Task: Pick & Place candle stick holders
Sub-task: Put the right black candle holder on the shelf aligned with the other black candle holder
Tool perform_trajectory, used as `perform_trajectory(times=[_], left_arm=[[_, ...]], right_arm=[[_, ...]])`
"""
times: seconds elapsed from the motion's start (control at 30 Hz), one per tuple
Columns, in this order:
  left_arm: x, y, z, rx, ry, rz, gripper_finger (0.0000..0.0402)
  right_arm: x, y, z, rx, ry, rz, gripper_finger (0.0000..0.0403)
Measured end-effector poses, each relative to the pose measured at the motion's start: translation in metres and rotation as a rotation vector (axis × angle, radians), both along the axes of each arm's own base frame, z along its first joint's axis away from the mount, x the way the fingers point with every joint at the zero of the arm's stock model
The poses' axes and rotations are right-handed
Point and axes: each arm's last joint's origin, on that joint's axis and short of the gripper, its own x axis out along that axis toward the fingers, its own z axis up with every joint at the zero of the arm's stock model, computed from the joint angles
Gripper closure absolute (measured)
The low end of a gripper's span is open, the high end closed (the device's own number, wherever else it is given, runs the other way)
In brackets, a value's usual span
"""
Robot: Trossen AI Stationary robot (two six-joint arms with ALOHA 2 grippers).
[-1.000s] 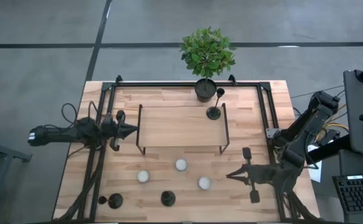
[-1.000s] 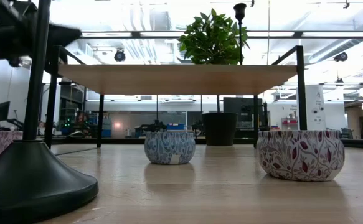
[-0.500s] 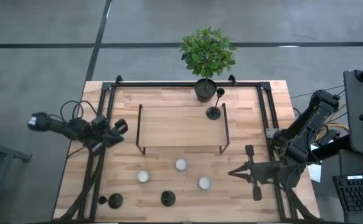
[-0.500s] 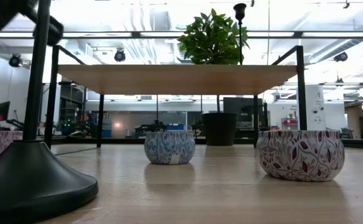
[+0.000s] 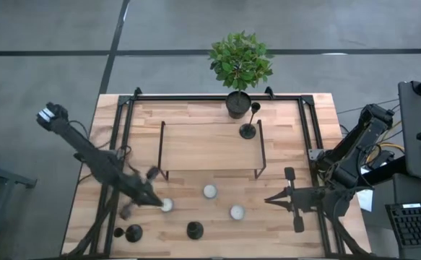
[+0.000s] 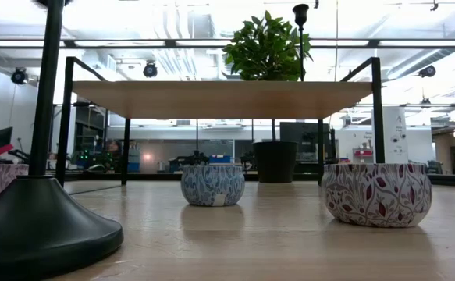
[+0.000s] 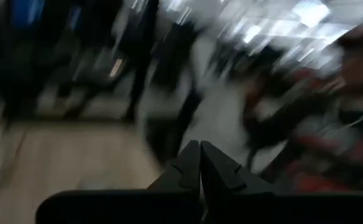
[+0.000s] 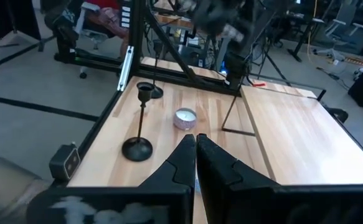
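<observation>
1. The left gripper, fingers pressed together and empty, is hovering beside a white tealight.
2. Two small black metal candle stick holders are standing near the table's front edge; a third is on the wooden shelf.
3. It should spread its fingers first, then descend squarely over the thin stem.
4. The right gripper, fingers together, is waiting at the right.

Two dark jointed arms, black tapered fingers, trailing cables

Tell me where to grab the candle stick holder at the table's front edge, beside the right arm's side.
Grip the front candle stick holder on its thin upright stem, midway between cup and disc base, closing from the side. The flat base offers no purchase, and the right gripper already faces it.
</observation>
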Motion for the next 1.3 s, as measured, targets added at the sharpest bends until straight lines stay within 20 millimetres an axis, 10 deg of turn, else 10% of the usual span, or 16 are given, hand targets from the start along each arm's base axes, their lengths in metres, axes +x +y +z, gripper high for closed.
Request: perform_trajectory(times=[0.5, 0.9, 1.3], left_arm=[[0.045, -0.069, -0.014, 0.067, 0.584, 0.260, 0.0382], [0.061, -0.088, -0.045, 0.030, 0.668, 0.286, 0.0234], [0.081, -0.109, -0.076, 0.058, 0.593, 0.259, 0.0223]], right_arm=[[0.000, -0.001, -0.005, 0.016, 0.014, -0.008, 0.0394], [0.000, -0.001, -0.005, 0.016, 0.014, -0.008, 0.0394], [0.000, -0.001, -0.005, 0.020, 0.015, -0.007, 0.0394]])
